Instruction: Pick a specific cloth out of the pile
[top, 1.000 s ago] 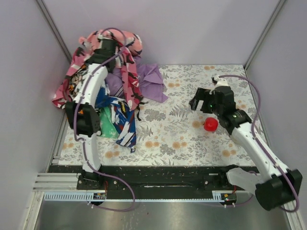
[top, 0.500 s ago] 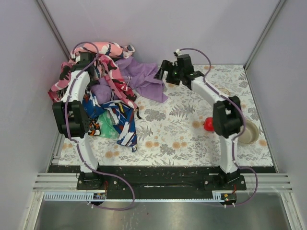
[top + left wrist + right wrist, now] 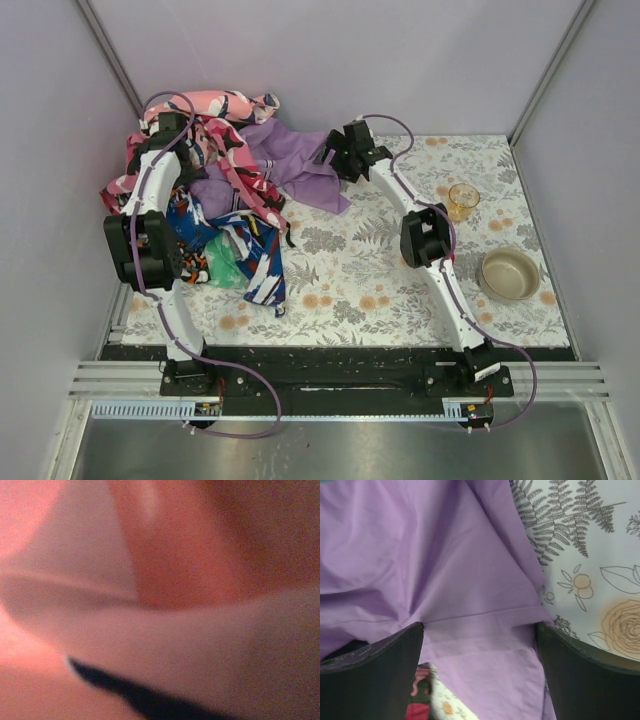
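Observation:
The lavender-purple cloth (image 3: 290, 165) lies at the back, half under the pile (image 3: 225, 235) of patterned cloths at the far left. My right gripper (image 3: 328, 156) is open just above the purple cloth's right edge. In the right wrist view the purple cloth (image 3: 445, 555) fills the space between my spread fingers (image 3: 370, 675), and its hem fold runs across between them. My left gripper (image 3: 165, 128) is deep in the pink camouflage cloth (image 3: 225, 105) at the pile's back. The left wrist view shows only blurred pink fabric (image 3: 200, 555) against the lens, so its fingers are hidden.
A small glass cup (image 3: 462, 198) and a metal bowl (image 3: 508, 272) stand on the floral mat (image 3: 360, 270) at the right. Grey walls close in the back and both sides. The right arm's elbow (image 3: 425, 235) hangs over the mat's middle right.
My right arm has swung from the right side across to the purple cloth's edge. My left gripper has moved left and a little to the front in the pink cloth, and more purple shows.

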Controlling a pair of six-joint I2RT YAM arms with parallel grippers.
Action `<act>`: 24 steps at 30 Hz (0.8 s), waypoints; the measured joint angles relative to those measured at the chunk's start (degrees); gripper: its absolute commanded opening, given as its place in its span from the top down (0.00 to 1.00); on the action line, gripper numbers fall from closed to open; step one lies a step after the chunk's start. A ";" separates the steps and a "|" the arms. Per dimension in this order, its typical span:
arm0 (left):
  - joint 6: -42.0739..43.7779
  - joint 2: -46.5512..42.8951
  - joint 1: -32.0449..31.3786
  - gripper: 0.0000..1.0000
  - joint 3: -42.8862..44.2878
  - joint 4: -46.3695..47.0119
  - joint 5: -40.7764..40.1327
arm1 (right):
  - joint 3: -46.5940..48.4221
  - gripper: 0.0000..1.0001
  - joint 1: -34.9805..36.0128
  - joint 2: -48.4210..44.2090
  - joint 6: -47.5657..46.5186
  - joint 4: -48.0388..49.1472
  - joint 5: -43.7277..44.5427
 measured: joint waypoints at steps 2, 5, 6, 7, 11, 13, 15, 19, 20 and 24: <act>-0.11 -0.33 0.22 0.85 -0.15 0.00 0.96 | 1.11 0.01 -0.17 0.46 2.58 1.38 -1.31; -0.26 -0.52 0.46 0.84 -0.37 0.11 1.95 | 4.31 0.01 0.07 4.15 7.19 5.55 -4.13; -0.31 -0.61 0.52 0.84 -0.42 0.13 2.16 | 4.70 0.01 0.20 4.90 8.37 7.28 -4.72; -0.31 -0.63 0.59 0.84 -0.42 0.15 2.34 | 4.92 0.01 0.35 5.70 9.99 9.68 -5.60; -0.28 -0.66 0.72 0.84 -0.57 0.37 2.80 | 7.15 0.01 1.44 9.09 14.08 16.76 -7.13; -0.26 -0.92 0.83 0.84 -1.03 0.79 3.21 | 7.23 0.01 2.29 9.79 15.32 19.45 -6.97; -0.26 -1.18 0.94 0.84 -1.33 1.01 3.69 | 7.23 0.01 3.34 10.34 16.13 21.51 -6.78; -0.22 -1.86 1.14 0.84 -2.34 1.81 4.26 | 7.58 0.01 6.08 11.56 16.55 25.16 -5.44; -0.17 -2.05 1.16 0.84 -2.51 1.90 4.42 | 7.58 0.02 6.91 11.76 16.57 25.90 -4.90; 0.15 -2.73 1.16 0.84 -3.23 2.38 4.92 | 7.61 0.37 9.86 12.50 17.16 27.98 -2.29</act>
